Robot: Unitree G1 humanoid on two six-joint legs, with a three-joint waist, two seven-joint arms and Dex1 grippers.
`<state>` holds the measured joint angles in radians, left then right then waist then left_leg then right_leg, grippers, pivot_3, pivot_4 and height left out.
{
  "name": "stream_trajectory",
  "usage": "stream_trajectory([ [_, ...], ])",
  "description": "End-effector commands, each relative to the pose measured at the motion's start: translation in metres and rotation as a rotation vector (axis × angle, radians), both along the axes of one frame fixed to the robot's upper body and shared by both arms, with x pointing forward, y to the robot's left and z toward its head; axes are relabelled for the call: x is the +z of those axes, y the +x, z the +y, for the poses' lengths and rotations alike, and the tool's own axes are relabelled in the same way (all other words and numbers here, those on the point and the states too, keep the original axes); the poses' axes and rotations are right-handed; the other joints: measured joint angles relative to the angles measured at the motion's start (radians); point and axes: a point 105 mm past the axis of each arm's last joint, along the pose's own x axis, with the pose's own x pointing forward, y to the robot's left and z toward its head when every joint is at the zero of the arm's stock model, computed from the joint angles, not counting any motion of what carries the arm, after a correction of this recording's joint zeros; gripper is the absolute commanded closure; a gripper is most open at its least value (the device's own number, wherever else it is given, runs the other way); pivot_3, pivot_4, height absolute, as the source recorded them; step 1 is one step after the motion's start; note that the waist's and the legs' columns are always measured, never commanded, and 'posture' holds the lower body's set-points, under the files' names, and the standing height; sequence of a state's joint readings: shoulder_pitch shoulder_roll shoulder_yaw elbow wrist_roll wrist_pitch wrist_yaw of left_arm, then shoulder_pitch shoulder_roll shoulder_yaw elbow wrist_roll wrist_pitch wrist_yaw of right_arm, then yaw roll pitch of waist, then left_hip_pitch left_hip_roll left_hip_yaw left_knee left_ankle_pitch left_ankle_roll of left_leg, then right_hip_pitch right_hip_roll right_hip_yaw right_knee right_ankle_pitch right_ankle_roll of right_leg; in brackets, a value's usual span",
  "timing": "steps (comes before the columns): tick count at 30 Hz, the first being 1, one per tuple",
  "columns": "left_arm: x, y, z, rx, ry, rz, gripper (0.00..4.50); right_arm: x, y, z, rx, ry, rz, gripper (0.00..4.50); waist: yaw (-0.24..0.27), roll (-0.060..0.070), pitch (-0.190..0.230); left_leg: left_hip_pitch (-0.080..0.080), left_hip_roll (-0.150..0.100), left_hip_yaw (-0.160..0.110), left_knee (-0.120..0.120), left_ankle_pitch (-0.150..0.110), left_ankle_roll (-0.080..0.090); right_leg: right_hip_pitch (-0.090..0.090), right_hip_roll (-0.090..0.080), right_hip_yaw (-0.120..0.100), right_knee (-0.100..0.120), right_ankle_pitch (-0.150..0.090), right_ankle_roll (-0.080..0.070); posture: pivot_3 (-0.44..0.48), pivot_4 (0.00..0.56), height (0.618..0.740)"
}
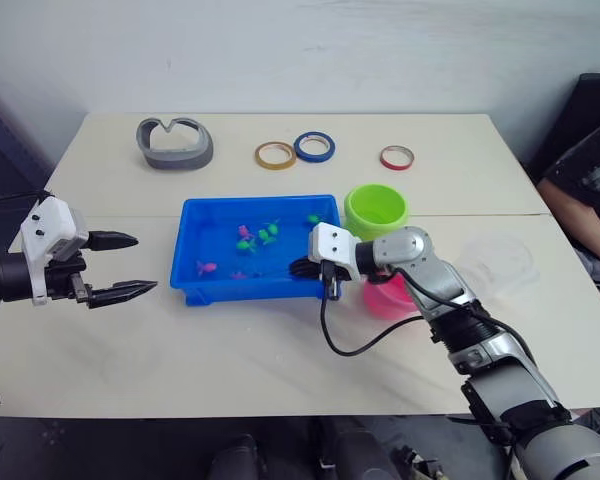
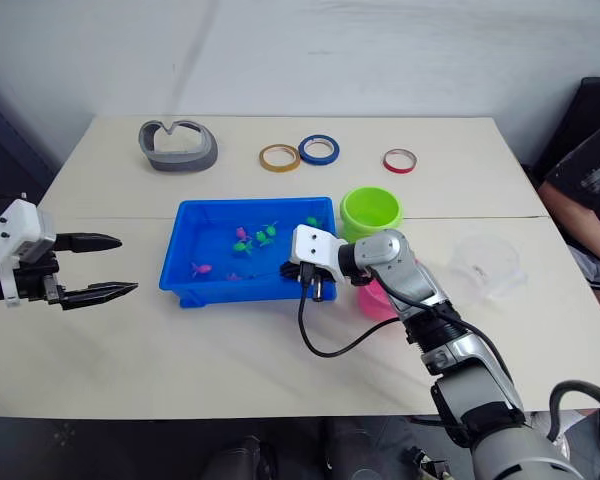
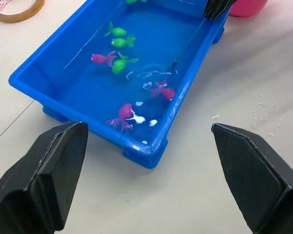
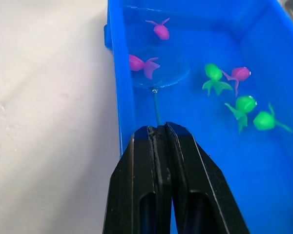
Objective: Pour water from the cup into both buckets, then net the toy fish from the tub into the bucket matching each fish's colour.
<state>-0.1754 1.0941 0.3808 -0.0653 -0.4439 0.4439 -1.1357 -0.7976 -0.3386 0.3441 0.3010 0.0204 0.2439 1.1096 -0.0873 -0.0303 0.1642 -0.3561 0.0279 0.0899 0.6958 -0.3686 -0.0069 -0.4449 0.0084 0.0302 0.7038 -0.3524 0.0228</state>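
The net (image 4: 158, 73) lies dipped in the water of the tub (image 1: 202, 290), its round hoop close to the tub's front wall with a pink fish (image 4: 142, 65) at its rim, and its thin dark handle runs back into the right tool (image 4: 160, 132), whose two black fingers are pressed together on it. The right arm reaches in from the table's right front corner, elbow bent, forearm angled across the pink bucket (image 1: 390, 298) so the tool sits over the tub's right front corner. The blue tub is a smooth, glossy rectangular tray near the middle of the table, holding shallow water and several small pink and green toy fish (image 3: 118, 43). The lime green bucket (image 1: 376, 209) stands just beside the tub's right rear corner, the pink one in front of it. The clear cup (image 2: 487, 262) stands toward the table's right edge. The left tool (image 1: 118, 266) hovers near the table's left edge, level, fingers spread wide and pointing at the tub. Three tape rings (image 1: 313, 147) and a grey curved object (image 1: 174, 142) lie along the table's far edge.
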Motion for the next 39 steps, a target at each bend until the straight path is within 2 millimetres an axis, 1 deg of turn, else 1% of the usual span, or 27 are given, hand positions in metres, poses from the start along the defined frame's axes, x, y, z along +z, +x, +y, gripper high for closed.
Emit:
stream_trajectory([
  [1,0.011,0.0,0.002,0.003,0.004,-0.052,0.07,0.026,-0.001,0.003,-0.011,0.08,0.059,4.5,0.001,0.0,0.0,0.0,0.0,0.0,0.0,0.0,0.0,0.0,0.0,0.0,0.0,0.0,0.0,0.0,0.15,0.74],
  [10,0.014,0.008,0.002,0.002,-0.01,-0.07,0.07,0.034,0.002,-0.008,-0.104,0.14,0.209,4.5,0.002,0.0,0.0,0.0,0.0,0.0,0.0,0.0,0.0,0.0,0.0,0.0,-0.001,0.0,0.0,0.0,0.15,0.74],
  [12,0.015,0.009,0.002,-0.001,-0.014,-0.073,0.07,0.035,0.002,-0.009,-0.115,0.148,0.219,4.5,0.002,0.0,0.0,0.0,0.0,0.0,0.0,0.0,0.0,0.0,0.0,0.0,-0.001,0.0,0.0,0.0,0.15,0.74],
  [15,0.016,0.011,-0.003,-0.019,-0.033,-0.079,0.07,0.037,0.001,-0.015,-0.133,0.159,0.228,4.5,0.003,0.0,0.0,0.0,0.0,0.0,0.0,0.0,0.0,0.0,0.0,0.0,-0.001,0.0,0.0,0.0,0.15,0.74],
  [20,0.022,0.014,-0.018,-0.065,-0.1,-0.087,0.07,0.051,-0.004,-0.034,-0.142,0.191,0.18,4.5,0.005,0.0,0.0,0.0,0.0,0.0,-0.001,0.0,0.0,0.0,0.0,0.0,-0.003,0.0,0.0,0.0,0.15,0.74],
  [22,0.026,0.016,-0.029,-0.099,-0.139,-0.091,0.07,0.057,-0.008,-0.045,-0.156,0.215,0.159,4.5,0.008,0.0,0.0,-0.001,0.0,0.0,-0.001,0.0,0.0,0.0,0.0,0.0,-0.003,0.0,0.0,0.0,0.15,0.74],
  [26,0.037,0.019,-0.057,-0.197,-0.253,-0.085,0.07,0.068,-0.016,-0.067,-0.213,0.257,0.125,4.5,0.014,0.0,0.0,-0.001,0.0,0.0,-0.002,0.0,0.0,0.0,0.0,0.0,-0.004,0.0,0.0,0.0,0.15,0.74],
  [30,0.041,0.019,-0.088,-0.321,-0.324,-0.05,0.07,0.083,-0.03,-0.096,-0.302,0.31,0.084,4.5,0.02,0.0,0.0,-0.001,0.0,0.0,-0.002,0.0,0.0,0.0,0.0,0.0,-0.004,0.0,0.0,0.0,0.15,0.74],
  [31,0.039,0.021,-0.1,-0.366,-0.327,-0.042,0.07,0.088,-0.037,-0.109,-0.342,0.323,0.061,4.5,0.023,0.0,0.0,-0.001,0.0,0.0,-0.002,0.0,0.0,0.0,0.0,0.0,-0.004,0.0,0.0,0.0,0.15,0.74],
  [33,0.038,0.024,-0.117,-0.428,-0.33,-0.035,0.07,0.093,-0.049,-0.126,-0.399,0.329,0.025,4.5,0.032,0.0,0.0,-0.001,0.0,0.0,-0.002,0.0,0.0,0.0,0.0,0.0,-0.004,0.0,0.0,0.0,0.15,0.74],
  [34,0.037,0.025,-0.123,-0.449,-0.332,-0.034,0.07,0.095,-0.053,-0.132,-0.418,0.327,0.014,4.5,0.035,0.0,0.0,-0.001,0.0,-0.001,-0.002,0.0,0.0,0.0,0.0,0.0,-0.004,0.0,0.0,0.0,0.15,0.74],
  [36,0.039,0.029,-0.141,-0.515,-0.348,-0.033,0.07,0.098,-0.069,-0.149,-0.475,0.327,-0.014,4.5,0.04,0.0,0.0,-0.001,0.0,-0.001,-0.002,0.0,0.0,0.001,0.0,0.0,-0.004,0.0,0.0,0.0,0.15,0.74],
  [39,0.039,0.031,-0.159,-0.596,-0.342,-0.027,0.07,0.099,-0.089,-0.166,-0.536,0.314,-0.041,4.5,0.043,0.0,0.0,-0.001,0.0,0.0,-0.002,0.0,0.0,0.001,0.0,0.0,-0.005,0.0,0.0,0.0,0.15,0.74],
])
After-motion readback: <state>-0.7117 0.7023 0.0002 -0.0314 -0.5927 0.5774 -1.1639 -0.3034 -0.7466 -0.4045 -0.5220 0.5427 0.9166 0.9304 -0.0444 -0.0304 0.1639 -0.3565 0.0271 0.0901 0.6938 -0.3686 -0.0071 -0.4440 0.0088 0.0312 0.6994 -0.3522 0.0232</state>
